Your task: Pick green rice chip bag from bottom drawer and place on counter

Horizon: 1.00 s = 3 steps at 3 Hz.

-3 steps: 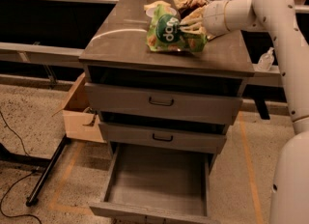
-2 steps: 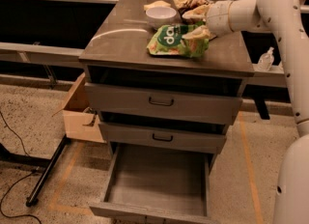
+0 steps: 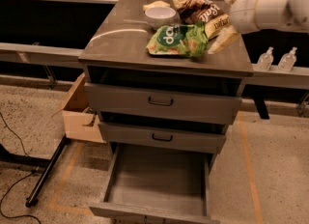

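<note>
The counter tops a stack of three grey drawers. Lowest beneath the counter, the bottom drawer is pulled well out, showing its plain grey inside. Between it and the counter sit the top drawer and the middle drawer, each with a black handle and a dark gap above it.

A white arm reaches in from the right, above the counter's right rear part. On the floor to the left of the counter, lower than its top, stands an open cardboard box.

A brown bag lies at the back of the counter, towards the right. The green bag lies flat on the counter in front of the brown bag, near the front edge and right of centre. A white bowl stands on the counter just behind the green bag and left of the brown one.

The gripper hangs over the counter's right side with its fingers spread wide. The lower fingertip is just beside the green bag's right end, and whether they touch cannot be told. Two clear bottles stand right of the counter, below its top.
</note>
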Each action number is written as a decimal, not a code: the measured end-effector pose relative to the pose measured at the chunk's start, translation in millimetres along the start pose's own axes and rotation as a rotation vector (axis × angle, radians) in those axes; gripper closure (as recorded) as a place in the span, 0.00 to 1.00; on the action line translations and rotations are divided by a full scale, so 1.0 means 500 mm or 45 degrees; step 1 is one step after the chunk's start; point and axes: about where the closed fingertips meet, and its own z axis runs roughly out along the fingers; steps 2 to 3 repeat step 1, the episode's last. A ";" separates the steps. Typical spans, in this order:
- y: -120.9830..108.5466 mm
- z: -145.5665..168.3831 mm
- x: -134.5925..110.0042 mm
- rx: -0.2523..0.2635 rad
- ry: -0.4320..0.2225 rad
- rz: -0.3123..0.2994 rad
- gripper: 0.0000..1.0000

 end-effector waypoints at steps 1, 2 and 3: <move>0.008 -0.006 0.007 -0.004 0.007 0.004 0.00; 0.008 -0.006 0.007 -0.004 0.007 0.004 0.00; 0.008 -0.006 0.007 -0.004 0.007 0.004 0.00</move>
